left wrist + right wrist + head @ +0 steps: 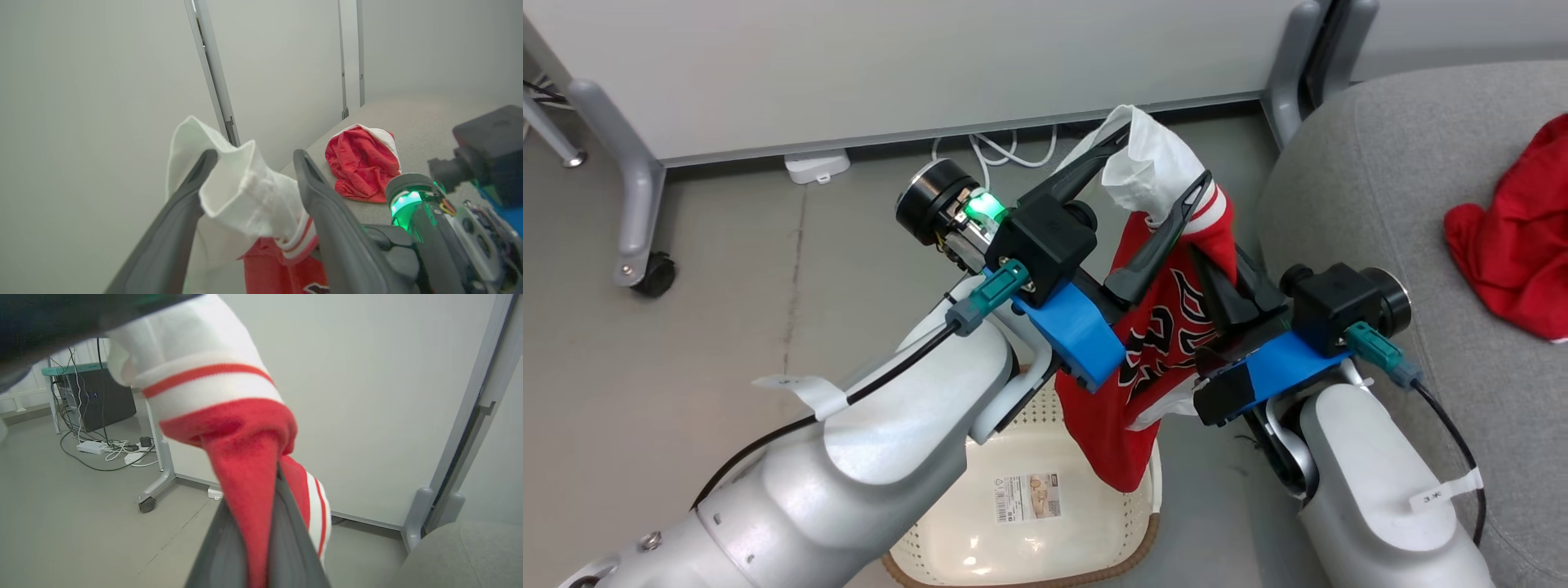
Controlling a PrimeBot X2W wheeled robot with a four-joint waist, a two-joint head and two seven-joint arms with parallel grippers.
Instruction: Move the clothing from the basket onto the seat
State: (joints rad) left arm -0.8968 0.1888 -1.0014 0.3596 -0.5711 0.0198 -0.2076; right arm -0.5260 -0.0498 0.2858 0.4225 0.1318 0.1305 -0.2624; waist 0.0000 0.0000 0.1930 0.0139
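I read no full text. The jersey: black lettering, folded, illegible. The label on the basket floor: print too small. The white cable tag: faint marks I cannot make out.

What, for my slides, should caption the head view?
Right pincer holds the jersey over the basket, left pincer open around its white end; second red garment on sofa.
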